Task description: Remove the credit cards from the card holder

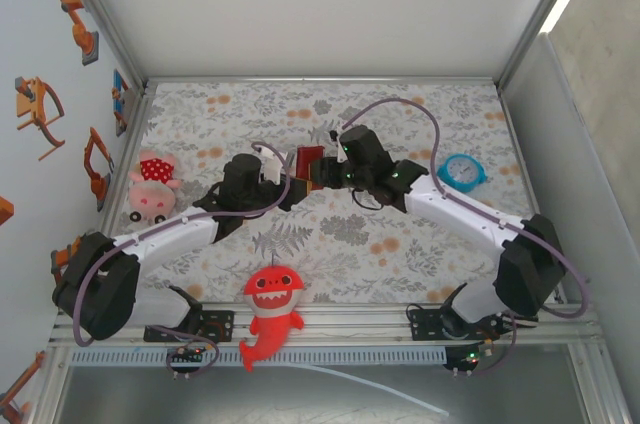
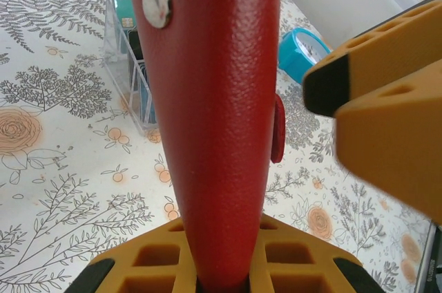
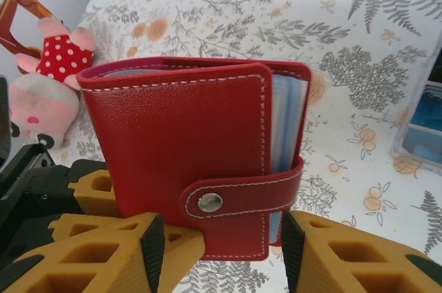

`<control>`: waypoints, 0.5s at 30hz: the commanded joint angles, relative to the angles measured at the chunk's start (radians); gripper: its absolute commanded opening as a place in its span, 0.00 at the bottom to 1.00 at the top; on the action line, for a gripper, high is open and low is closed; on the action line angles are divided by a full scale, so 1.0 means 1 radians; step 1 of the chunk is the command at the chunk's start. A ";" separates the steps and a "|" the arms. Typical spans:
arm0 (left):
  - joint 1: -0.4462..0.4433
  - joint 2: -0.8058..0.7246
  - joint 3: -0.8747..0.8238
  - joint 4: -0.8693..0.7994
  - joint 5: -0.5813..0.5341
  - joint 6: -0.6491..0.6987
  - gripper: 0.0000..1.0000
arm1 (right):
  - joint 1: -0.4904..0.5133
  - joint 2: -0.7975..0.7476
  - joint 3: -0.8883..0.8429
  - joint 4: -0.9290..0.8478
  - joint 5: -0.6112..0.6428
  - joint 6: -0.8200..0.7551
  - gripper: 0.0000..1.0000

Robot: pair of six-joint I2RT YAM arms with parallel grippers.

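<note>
Just one card holder [image 3: 183,148], snapped closed, in left claw [image 2: 221,272]

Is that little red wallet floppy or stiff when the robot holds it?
Probably fairly stiff: the card holder juts straight out of the left fingers without sagging. Its snapped strap likely stops it flopping open. The pebbled surface looks grippy, not slippery.

card holder [image 3: 186,141]: small dark red folding wallet, white-stitched, roughly square
state: folded shut, strap tab [image 3: 248,195] snapped on a silver stud [image 3: 210,202] at 5 o'clock
pose: upright on edge, off the counter [image 1: 420,244]
place: near the counter's centre, slightly toward 12 o'clock
inside: bluish-grey leaves [image 3: 286,117] at 3 o'clock edge; credit cards cannot be told
</note>
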 commanded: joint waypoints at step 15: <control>-0.008 -0.012 0.019 0.078 0.006 -0.018 0.00 | 0.012 0.082 0.094 -0.039 0.033 0.010 0.37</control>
